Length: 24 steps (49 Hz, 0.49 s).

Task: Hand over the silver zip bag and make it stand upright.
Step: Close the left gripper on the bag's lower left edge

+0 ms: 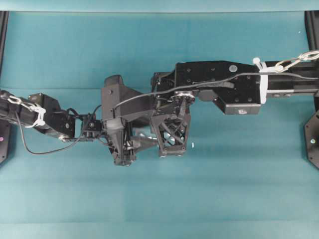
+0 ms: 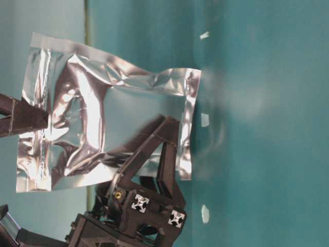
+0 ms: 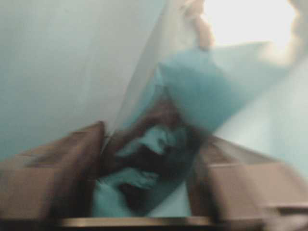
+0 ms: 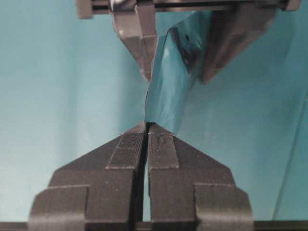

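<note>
The silver zip bag (image 2: pixel 103 113) hangs clear of the teal table, crinkled and shiny. My right gripper (image 4: pixel 147 126) is shut on one flat edge of it, and in the table-level view its dark fingers (image 2: pixel 20 116) pinch the bag's left edge. My left gripper (image 4: pixel 175 74) stands open with one finger on each side of the bag's far end, and the foil bows between them. The left wrist view is blurred, but its fingers (image 3: pixel 72 168) stand apart with the bag (image 3: pixel 202 91) between them. From overhead both grippers (image 1: pixel 134 144) (image 1: pixel 169 149) meet mid-table and hide most of the bag.
A teal cloth (image 1: pixel 224 189) covers the table. A tiny white speck (image 1: pixel 192 145) lies just right of the right gripper. Black frame posts (image 1: pixel 311 139) stand at the left and right edges, and cables run along both arms.
</note>
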Available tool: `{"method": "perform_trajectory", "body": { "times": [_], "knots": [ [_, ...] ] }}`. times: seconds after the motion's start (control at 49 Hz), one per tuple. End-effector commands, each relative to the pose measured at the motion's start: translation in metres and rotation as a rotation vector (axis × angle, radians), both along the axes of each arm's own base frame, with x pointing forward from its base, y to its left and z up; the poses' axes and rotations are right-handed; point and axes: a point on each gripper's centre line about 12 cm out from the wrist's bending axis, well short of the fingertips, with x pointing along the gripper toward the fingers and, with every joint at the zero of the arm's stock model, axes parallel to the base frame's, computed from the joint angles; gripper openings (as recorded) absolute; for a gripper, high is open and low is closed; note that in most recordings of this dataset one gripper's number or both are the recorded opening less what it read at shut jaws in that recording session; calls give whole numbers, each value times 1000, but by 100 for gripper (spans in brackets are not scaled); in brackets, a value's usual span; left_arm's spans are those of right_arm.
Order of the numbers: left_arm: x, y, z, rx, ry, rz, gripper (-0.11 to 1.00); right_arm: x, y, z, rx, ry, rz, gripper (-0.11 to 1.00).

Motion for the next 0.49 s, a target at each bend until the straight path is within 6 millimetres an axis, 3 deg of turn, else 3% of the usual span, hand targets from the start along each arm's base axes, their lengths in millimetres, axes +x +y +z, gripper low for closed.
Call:
{"method": "perform_trajectory", "body": {
  "times": [0.0,0.082,0.47],
  "knots": [
    [3,-4,4,-1,-15,-11,46,0,-1,5,-4,-19,1,1],
    [2,-4,2,0,2,-11,40,0,-2,5,-4,-18,-2,1],
    [-1,-4,-1,1,20,-12,39,0,-2,4,-3,-18,-5,1]
  ]
}}
